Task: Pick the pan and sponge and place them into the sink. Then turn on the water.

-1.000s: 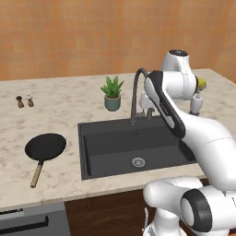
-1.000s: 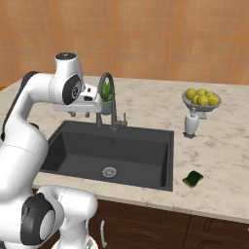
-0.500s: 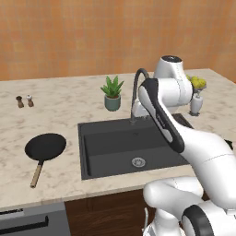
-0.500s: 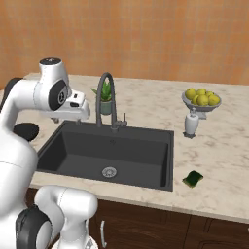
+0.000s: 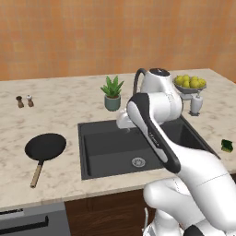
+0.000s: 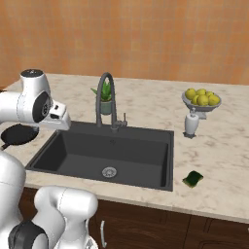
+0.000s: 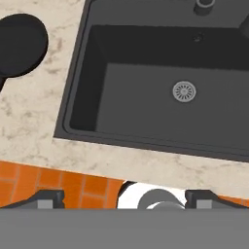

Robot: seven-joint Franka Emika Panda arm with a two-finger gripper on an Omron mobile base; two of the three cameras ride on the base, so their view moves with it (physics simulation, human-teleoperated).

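The tool [image 7: 124, 197] hangs spread wide and empty above the sink [image 7: 146, 73]; the pan [image 5: 44, 147] rests on the worktop [image 5: 69, 101]; the sponge [image 6: 193, 179] lies to the right of the basin.

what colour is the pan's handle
Light wood, on a black pan; clearest in the left base view.

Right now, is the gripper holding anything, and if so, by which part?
Nothing is held. The gripper is open and empty above the sink. The pan and the sponge both lie on the counter.
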